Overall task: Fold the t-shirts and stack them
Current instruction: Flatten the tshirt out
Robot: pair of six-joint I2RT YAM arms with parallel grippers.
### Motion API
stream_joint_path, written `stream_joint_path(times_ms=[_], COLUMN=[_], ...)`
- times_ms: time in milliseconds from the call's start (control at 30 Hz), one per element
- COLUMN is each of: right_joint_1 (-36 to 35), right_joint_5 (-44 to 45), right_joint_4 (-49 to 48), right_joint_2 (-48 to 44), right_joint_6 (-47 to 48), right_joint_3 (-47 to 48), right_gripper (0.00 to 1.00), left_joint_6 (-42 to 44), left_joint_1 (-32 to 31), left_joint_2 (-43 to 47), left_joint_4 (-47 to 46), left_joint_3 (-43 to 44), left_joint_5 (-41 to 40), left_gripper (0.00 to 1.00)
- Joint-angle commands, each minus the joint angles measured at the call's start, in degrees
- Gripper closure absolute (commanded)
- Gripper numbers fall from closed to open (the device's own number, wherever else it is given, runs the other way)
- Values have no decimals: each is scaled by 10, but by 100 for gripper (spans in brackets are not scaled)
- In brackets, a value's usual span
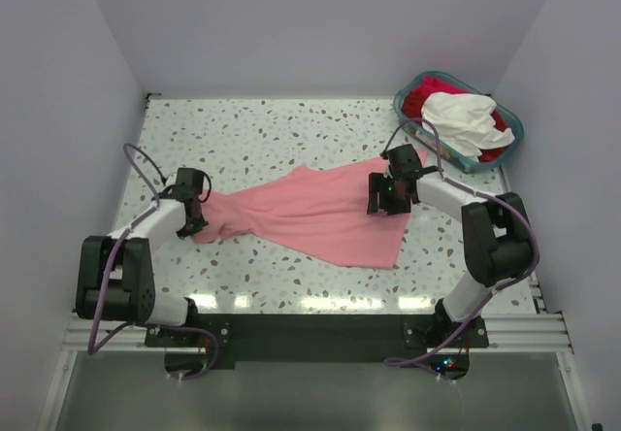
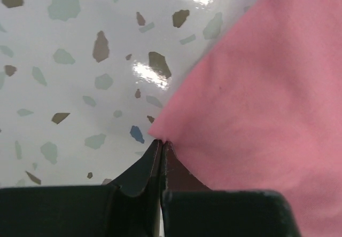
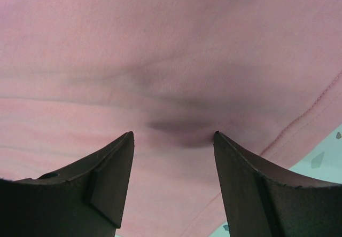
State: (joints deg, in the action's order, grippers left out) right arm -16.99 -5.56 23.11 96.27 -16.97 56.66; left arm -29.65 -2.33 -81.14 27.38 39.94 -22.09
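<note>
left gripper [image 2: 162, 141]: jaws pinched tight on a corner of the pink tee [image 2: 256, 114]. The cloth fans out ahead and to the right of the tips, with bare speckled table [image 2: 80, 87] ahead and to the left. right gripper [image 3: 172, 135]: jaws spread wide, gripping nothing, parked over the same tee. A dark shadowed dimple in the cloth sits just ahead, between the tips; can't tell whether the tips actually touch the fabric. A stitched hem [image 3: 304, 114] runs off to that gripper's right, with a sliver of table past it. From the top camera, the tee lies flat on the table between the two grippers. It is bunched narrow at the left gripper and widens toward the right gripper, which sits on its far right part; the wide lower edge hangs toward the arm bases. Beyond the right gripper, in the far right corner, is the basket [image 1: 456, 161], with a white tee [image 1: 464, 118] heaped over a red tee [image 1: 419, 96] inside.
</note>
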Motion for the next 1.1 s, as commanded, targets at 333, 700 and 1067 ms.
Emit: stream_joint_path(times_ms=[333,700,1067], right_joint_1=[-2,-31,-40], right_joint_5=[7,27,9], right_joint_4=[9,18,6], right_joint_2=[-9,-19,-26], right_joint_6=[12,32,29], right_joint_3=[27,38,26], right_gripper=[35,35,35], left_joint_6=[-42,-16,18], left_joint_1=[-9,13,78], left_joint_2=[143,74,33], left_joint_4=[149,69,-13], left_joint_3=[77,59,-6], left_joint_5=[-131,-42,56], left_gripper=[72,41,34])
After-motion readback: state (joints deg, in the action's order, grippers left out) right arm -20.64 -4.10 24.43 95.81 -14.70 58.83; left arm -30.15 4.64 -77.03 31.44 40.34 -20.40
